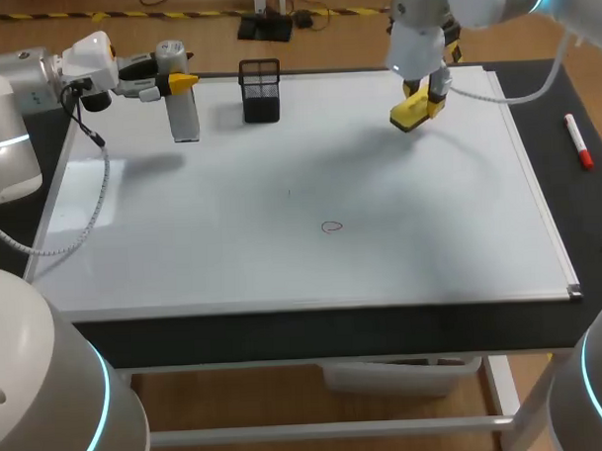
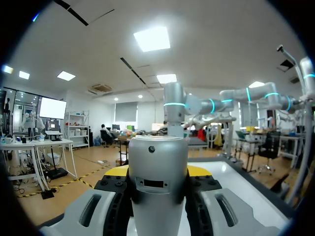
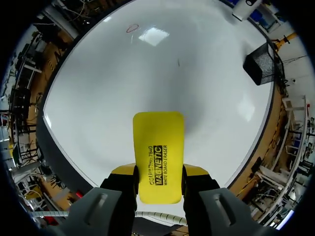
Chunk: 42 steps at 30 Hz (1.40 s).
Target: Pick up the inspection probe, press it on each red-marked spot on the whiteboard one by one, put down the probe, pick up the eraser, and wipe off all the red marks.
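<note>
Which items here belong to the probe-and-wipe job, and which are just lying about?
Job: inspection probe in left gripper; eraser in right gripper; whiteboard; red mark.
Lying about: black mesh holder; marker pen.

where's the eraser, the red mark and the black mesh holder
eraser [image 3: 158, 147]: right wrist view, middle of its yellow face
red mark [image 1: 331, 226]: head view, centre of the small ring
black mesh holder [image 1: 261, 98]: head view, its front wall

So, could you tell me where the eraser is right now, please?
In the head view, the eraser is gripped in the right pincer over the far right corner of the whiteboard, right of the black mesh cup.
</note>
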Available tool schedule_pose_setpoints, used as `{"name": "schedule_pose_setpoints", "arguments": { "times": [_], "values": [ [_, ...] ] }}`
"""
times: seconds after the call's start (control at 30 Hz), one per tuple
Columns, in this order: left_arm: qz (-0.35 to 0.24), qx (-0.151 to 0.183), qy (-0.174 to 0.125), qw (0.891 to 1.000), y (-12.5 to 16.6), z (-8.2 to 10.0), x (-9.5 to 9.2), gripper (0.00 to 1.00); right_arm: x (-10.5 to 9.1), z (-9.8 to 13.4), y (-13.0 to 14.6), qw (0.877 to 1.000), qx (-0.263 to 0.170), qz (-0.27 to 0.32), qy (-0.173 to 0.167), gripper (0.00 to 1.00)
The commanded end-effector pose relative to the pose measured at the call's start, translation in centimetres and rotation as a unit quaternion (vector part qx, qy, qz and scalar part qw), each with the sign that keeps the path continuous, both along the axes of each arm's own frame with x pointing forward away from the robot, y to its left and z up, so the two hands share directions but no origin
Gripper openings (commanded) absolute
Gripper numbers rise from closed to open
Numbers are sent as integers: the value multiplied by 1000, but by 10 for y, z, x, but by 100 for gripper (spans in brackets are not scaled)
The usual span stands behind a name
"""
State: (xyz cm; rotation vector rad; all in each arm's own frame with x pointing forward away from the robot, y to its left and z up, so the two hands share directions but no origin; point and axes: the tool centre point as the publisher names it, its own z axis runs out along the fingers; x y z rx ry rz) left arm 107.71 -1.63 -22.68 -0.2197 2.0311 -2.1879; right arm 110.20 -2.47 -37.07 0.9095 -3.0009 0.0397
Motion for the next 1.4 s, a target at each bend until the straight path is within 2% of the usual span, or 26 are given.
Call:
{"name": "schedule_pose_setpoints", "arguments": {
  "times": [0.03,0.47,1.2,1.4],
  "values": [
    [2,1,0,1000,-1,1,-1,0,15,0,-7,1000,-2,-20,11,0],
    [2,1,0,1000,-1,1,-1,0,29,-4,-19,996,2,-83,36,0],
    [2,1,0,1000,-1,1,-1,0,29,-4,-19,996,2,-84,36,0],
    [-26,7,5,1000,-32,2,-24,0,29,-4,-19,996,2,-84,36,0]
  ]
}}
